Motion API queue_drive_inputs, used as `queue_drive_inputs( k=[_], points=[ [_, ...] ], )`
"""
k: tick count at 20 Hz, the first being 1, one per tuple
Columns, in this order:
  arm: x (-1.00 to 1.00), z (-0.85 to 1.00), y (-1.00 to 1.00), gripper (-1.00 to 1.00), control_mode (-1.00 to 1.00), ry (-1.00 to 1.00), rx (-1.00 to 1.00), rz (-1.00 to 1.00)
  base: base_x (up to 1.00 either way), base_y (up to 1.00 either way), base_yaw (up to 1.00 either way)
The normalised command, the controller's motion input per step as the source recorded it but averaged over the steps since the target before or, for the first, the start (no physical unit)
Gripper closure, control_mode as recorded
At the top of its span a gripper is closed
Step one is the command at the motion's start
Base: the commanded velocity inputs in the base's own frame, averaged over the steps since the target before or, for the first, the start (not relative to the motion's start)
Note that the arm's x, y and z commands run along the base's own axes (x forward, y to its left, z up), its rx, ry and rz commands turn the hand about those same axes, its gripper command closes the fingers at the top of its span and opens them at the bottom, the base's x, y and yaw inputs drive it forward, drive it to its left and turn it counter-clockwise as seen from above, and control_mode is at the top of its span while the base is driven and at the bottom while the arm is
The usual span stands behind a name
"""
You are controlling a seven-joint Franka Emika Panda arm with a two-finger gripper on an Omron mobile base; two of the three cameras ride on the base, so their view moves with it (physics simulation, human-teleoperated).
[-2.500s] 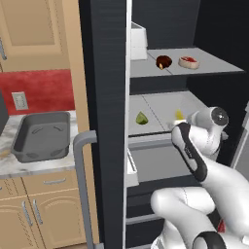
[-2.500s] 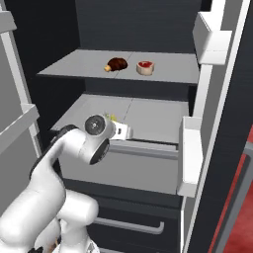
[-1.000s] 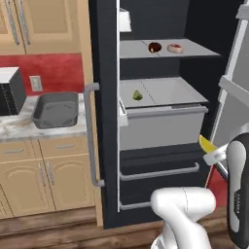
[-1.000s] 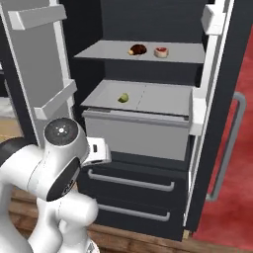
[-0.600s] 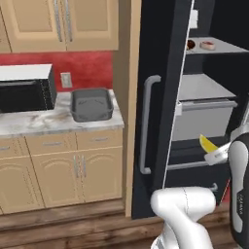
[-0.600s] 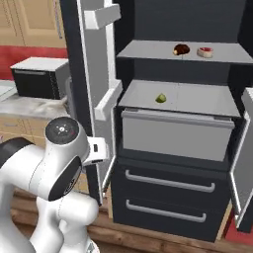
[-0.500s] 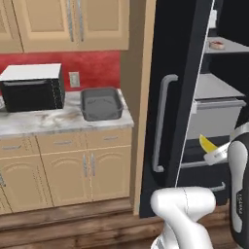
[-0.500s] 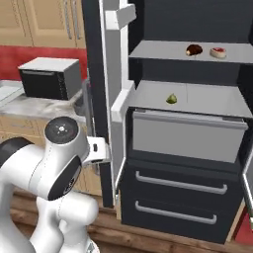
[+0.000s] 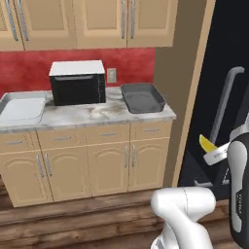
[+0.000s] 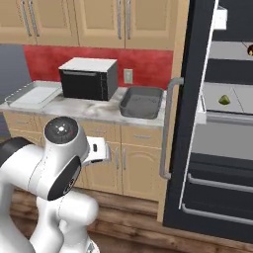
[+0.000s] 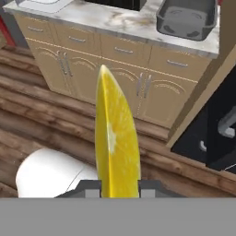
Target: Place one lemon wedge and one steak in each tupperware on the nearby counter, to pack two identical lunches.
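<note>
— Lemon wedge [image 11: 115, 147]: where is it?

— In my tool [image 11: 119, 184], clamped between the two fingertips, standing on edge with its point up. In the left base view the same wedge [image 9: 207, 144] sticks out at about 3 o'clock, beside the fridge door [image 9: 228, 97]. I hold it low and close to my body, I judge, so it rides steady while the base drives.

— And where does it go?

— To the surface [image 9: 92, 114]. The dark grey tupperware [image 9: 142, 97] sits at its right end, at about 1 o'clock in the hand view [image 11: 186, 18]. A paler tray [image 9: 22, 108] lies at the left end, with the black microwave [image 9: 78, 81] between them. Both look empty from here, so the packing is barely begun.

— What differs from half a second ago?

— The whole picture has slid. The cabinets and the surface now sit square in front of the base cameras, and the fridge has gone off toward 3 o'clock. That is the base turning, not the things. The wedge keeps its place in my grip. In the right base view a second wedge [image 10: 224, 100] still lies on the fridge shelf [image 10: 237, 94].
</note>
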Motion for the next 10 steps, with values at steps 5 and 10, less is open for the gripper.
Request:
queue_drive_inputs(
  k=[5, 10],
  points=[
    [0.00, 0.00, 0.00, 1.00, 1.00, 0.00, 0.00, 0.00, 0.37, 0.65, -0.05],
    [0.00, 0.00, 0.00, 1.00, 1.00, 0.00, 0.00, 0.00, 0.85, 0.00, -0.08]
  ],
)
